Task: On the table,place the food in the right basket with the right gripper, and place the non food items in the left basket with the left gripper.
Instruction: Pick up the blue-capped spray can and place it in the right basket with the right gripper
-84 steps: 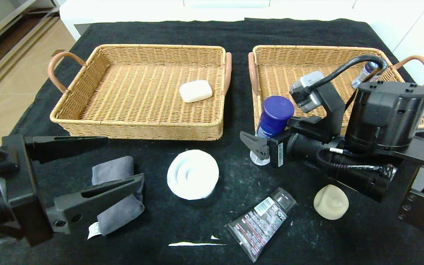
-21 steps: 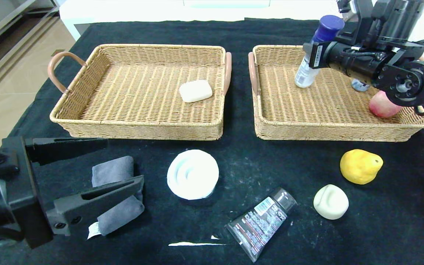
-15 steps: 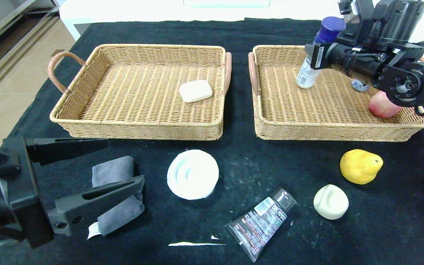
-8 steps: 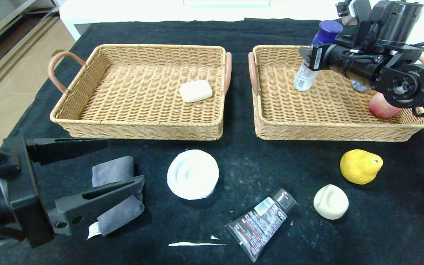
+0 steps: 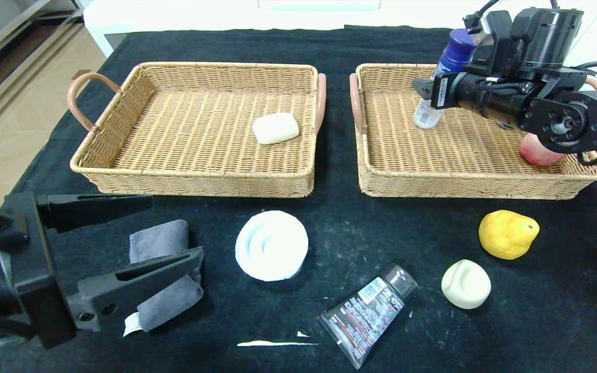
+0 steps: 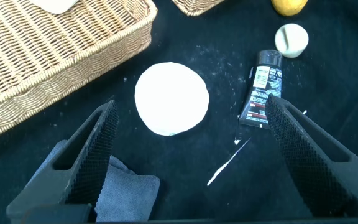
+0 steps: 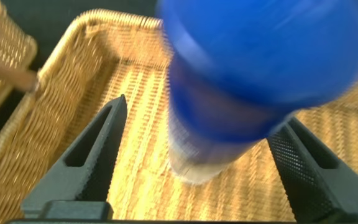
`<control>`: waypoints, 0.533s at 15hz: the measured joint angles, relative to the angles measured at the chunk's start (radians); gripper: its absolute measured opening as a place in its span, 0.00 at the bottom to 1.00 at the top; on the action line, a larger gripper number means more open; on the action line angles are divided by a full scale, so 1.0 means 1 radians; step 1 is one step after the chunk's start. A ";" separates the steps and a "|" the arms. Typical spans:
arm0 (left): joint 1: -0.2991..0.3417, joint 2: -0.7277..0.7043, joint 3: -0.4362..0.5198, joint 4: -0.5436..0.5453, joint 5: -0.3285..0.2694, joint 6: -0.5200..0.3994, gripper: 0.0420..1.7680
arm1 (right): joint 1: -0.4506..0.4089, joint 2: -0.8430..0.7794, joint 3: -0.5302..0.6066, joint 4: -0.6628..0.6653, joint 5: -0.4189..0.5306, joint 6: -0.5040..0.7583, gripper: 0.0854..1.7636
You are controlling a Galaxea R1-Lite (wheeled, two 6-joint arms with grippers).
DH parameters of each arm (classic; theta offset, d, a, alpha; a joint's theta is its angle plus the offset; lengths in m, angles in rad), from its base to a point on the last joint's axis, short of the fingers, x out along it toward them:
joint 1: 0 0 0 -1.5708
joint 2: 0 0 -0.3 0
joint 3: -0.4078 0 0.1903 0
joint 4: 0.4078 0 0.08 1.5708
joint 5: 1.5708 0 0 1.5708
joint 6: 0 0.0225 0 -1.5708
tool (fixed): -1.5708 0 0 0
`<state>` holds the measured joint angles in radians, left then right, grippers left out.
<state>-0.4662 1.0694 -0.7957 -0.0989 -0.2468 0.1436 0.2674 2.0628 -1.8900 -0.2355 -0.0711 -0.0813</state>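
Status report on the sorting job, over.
Right gripper open around the blue-capped bottle standing in the right basket. Left gripper open, hovering over the grey cloth. Nothing blocking.

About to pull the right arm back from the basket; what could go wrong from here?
1. The bottle leans between the right tool's open fingers; it may tip as the arm withdraws.
2. If it falls, it could roll into the red fruit in the right basket.

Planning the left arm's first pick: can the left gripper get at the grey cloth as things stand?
Probably yes: the left gripper hangs open right over the grey cloth, nothing lying on it.
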 joint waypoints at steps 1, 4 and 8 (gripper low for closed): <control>0.000 0.000 0.000 0.000 0.000 0.000 0.97 | 0.001 -0.007 0.001 0.016 0.000 0.001 0.89; 0.000 -0.002 0.000 0.000 0.000 0.001 0.97 | 0.003 -0.044 0.013 0.086 0.001 0.002 0.92; 0.000 -0.008 -0.002 0.000 0.001 0.001 0.97 | 0.014 -0.138 0.088 0.159 0.004 0.000 0.94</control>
<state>-0.4662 1.0617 -0.7977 -0.0989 -0.2462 0.1447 0.2819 1.9247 -1.8017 -0.0768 -0.0672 -0.0809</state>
